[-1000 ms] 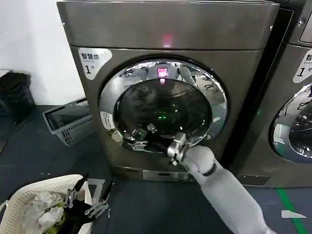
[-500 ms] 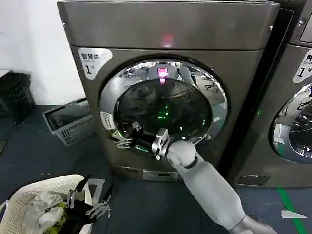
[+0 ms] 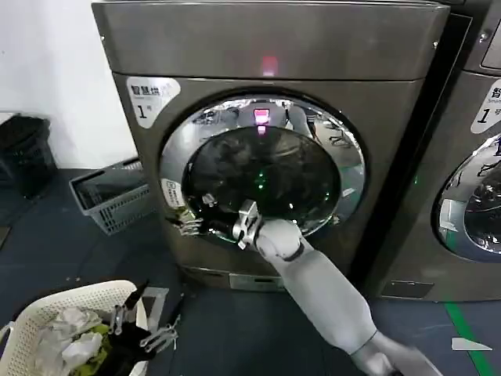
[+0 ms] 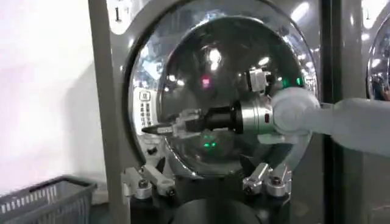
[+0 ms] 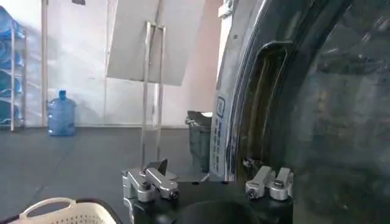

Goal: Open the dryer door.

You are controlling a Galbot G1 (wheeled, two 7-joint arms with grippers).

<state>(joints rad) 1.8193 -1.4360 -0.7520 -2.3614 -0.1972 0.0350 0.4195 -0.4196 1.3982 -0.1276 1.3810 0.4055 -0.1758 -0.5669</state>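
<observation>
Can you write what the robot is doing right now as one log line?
right gripper: open, at lower-left rim of dryer door | door: looks shut | left gripper: open, parked low by laundry basket

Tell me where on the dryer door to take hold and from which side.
Grip the dryer door at its left chrome rim, where a recessed slot runs along the edge. Come in from the robot's left, hooking a finger behind the rim. The right pincer is already there, open.
</observation>
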